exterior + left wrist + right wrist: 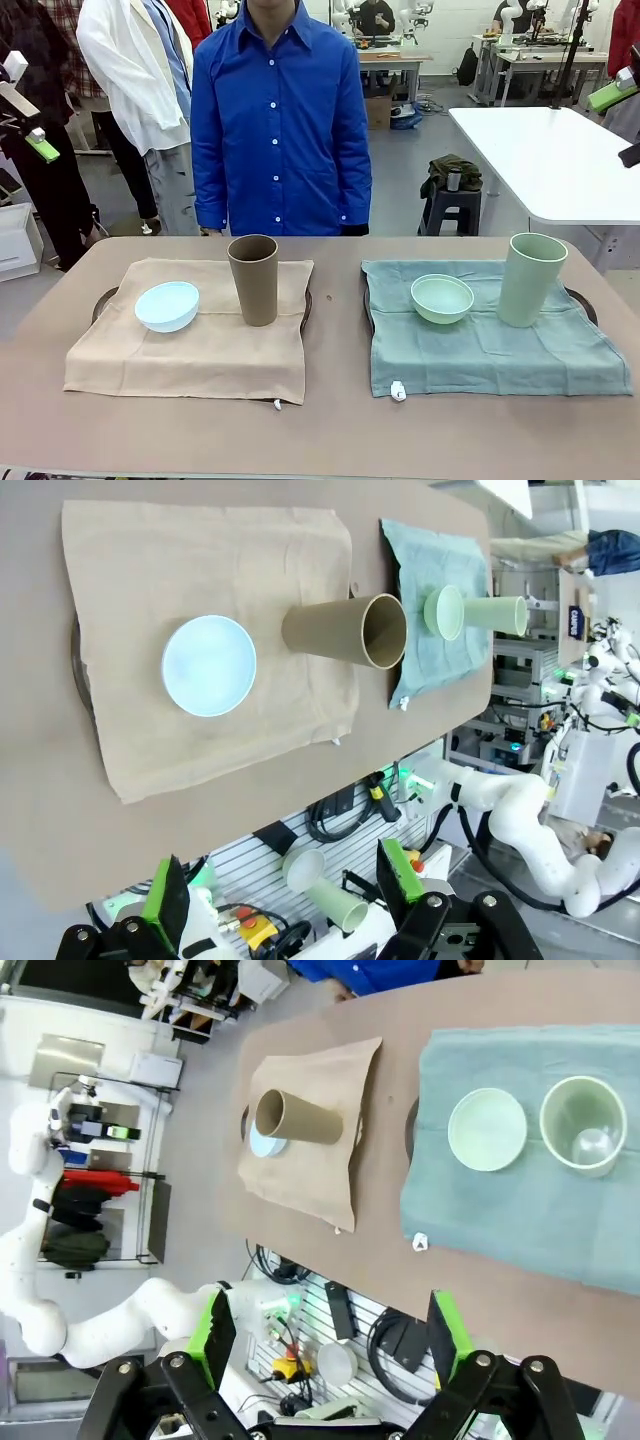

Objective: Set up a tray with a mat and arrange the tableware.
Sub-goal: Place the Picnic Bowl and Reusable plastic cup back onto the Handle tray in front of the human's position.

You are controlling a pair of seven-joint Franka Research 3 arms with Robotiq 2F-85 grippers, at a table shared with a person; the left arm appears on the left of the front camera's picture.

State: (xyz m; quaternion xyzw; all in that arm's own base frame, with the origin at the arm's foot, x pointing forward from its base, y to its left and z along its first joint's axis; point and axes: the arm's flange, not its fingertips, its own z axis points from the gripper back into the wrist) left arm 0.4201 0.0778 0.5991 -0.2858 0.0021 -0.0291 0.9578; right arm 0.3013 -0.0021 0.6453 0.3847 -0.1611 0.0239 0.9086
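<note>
Risk entry: both grippers spread empty above the desk; tall brown tumbler and green tumbler, upright on cloth-covered trays beside their bowls, likely topple if clipped.

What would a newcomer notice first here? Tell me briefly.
Two matching place settings on the table: a tan mat on the left with a blue bowl and a brown tumbler, and a teal mat on the right with a green bowl and a green tumbler. Behind them stands a person in a blue shirt.

Light blue bowl beside tan-brown tumbler
</note>
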